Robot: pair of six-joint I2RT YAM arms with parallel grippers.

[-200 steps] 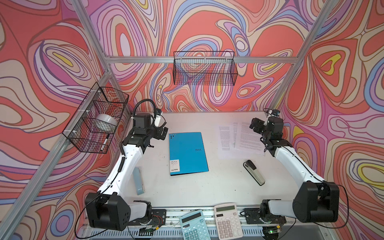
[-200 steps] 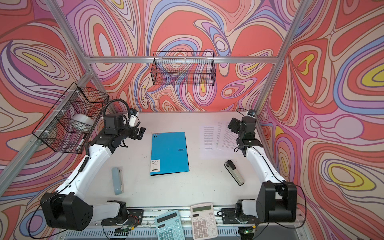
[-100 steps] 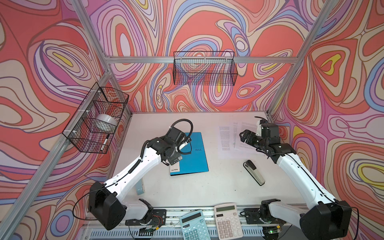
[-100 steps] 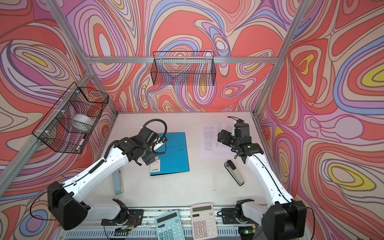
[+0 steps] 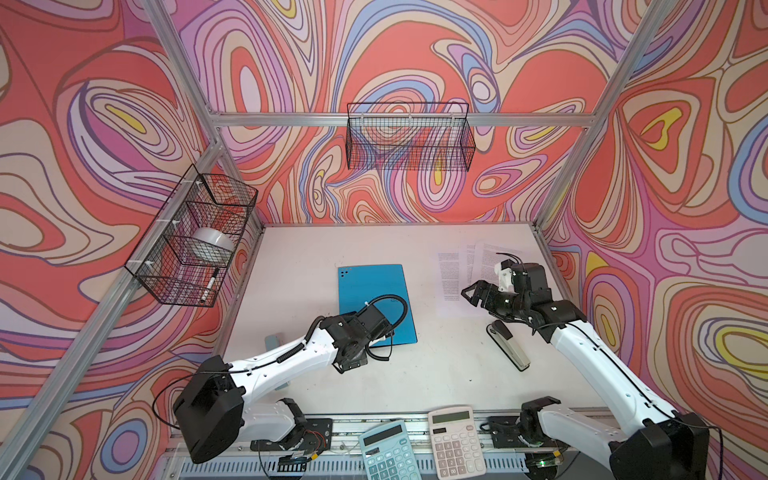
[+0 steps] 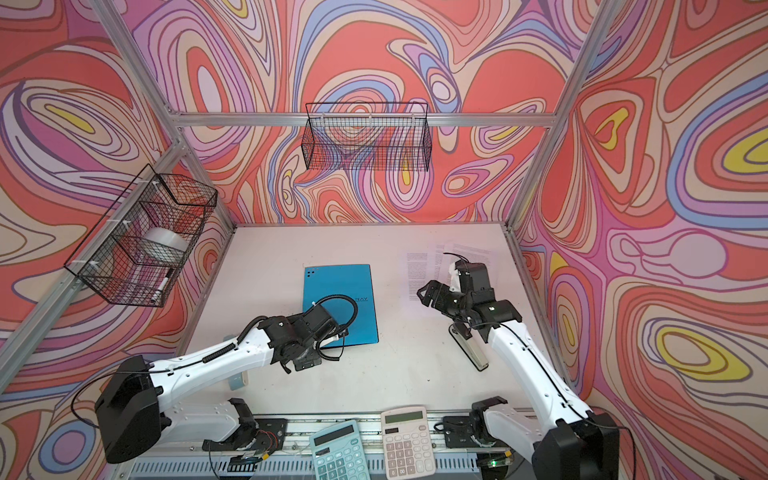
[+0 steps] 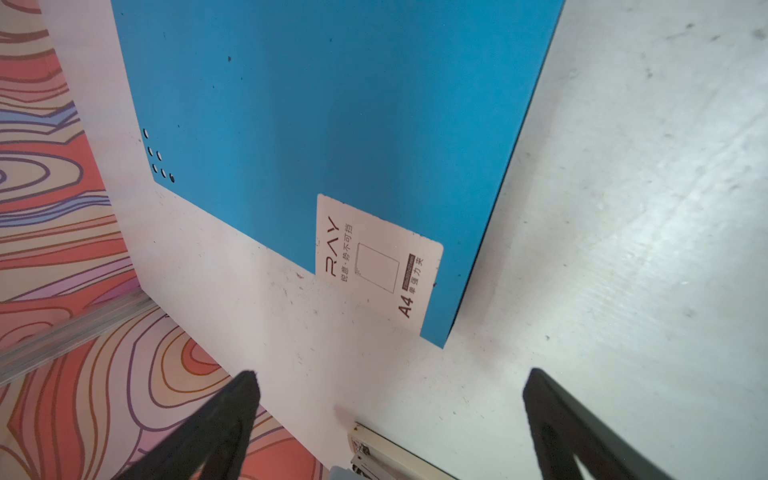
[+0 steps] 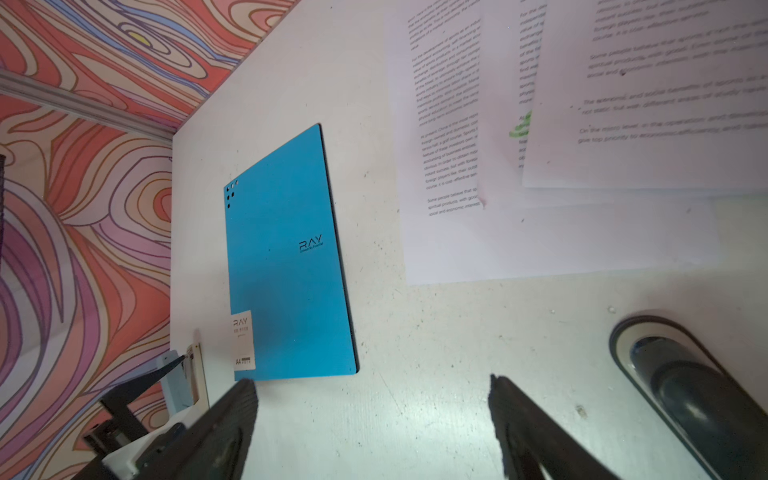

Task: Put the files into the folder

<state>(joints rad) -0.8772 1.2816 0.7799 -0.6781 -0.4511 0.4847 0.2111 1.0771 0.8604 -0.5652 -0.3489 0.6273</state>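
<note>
Bright blue thin folder (image 5: 370,284): closed, flat, mid white table (image 5: 436,370). White printed paper sheets (image 5: 451,282): fanned, to its right. Left gripper (image 7: 390,382): wide open, empty, by folder's labelled corner. Right gripper (image 8: 374,386): open, empty, by sheets.

We find an open lane of bare table (image 5: 432,357) between folder (image 5: 370,291) and papers (image 5: 451,278). The stapler (image 5: 509,347) lies close in front of the papers, crowding that side; the left arm (image 5: 291,357) overhangs the folder's near corner.

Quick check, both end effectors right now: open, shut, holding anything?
Left end effector: open, holding nothing.
Right end effector: open, holding nothing.
</note>
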